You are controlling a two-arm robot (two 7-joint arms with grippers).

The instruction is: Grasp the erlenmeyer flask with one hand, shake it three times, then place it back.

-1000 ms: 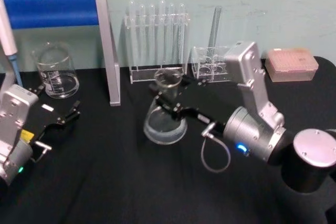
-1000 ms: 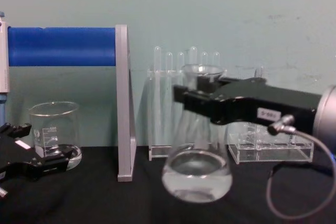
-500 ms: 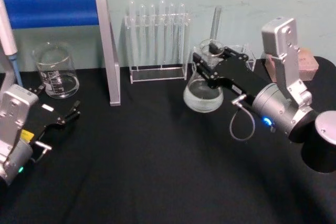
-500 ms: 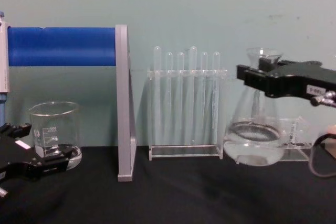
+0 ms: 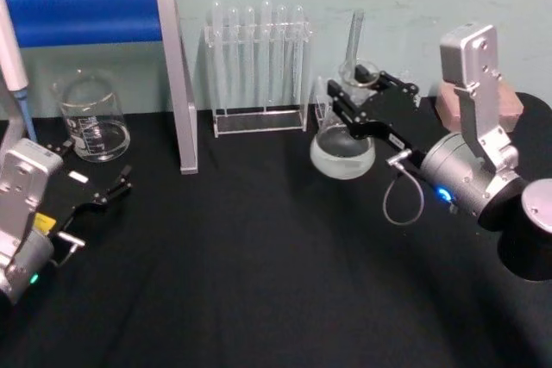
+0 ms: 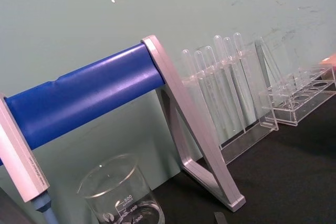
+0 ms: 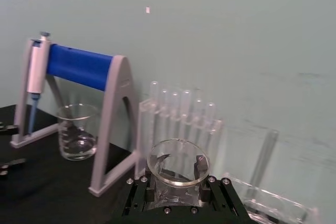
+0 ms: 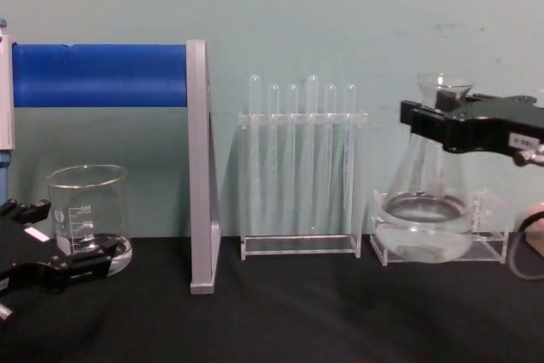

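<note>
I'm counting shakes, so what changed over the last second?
The right gripper, shut on the erlenmeyer flask at its neck, swung it from in front of the test tube rack toward the robot's right, to the small clear rack. The left gripper, beaker and both racks stayed put.

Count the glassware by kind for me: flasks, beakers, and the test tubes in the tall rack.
Clear glass conical erlenmeyer flask, neck gripped by the right gripper: 1
Clear straight-sided graduated glass beaker, near the parked left gripper: 1
Thin clear test tubes in the tall clear rack: 6
Total: 8
</note>
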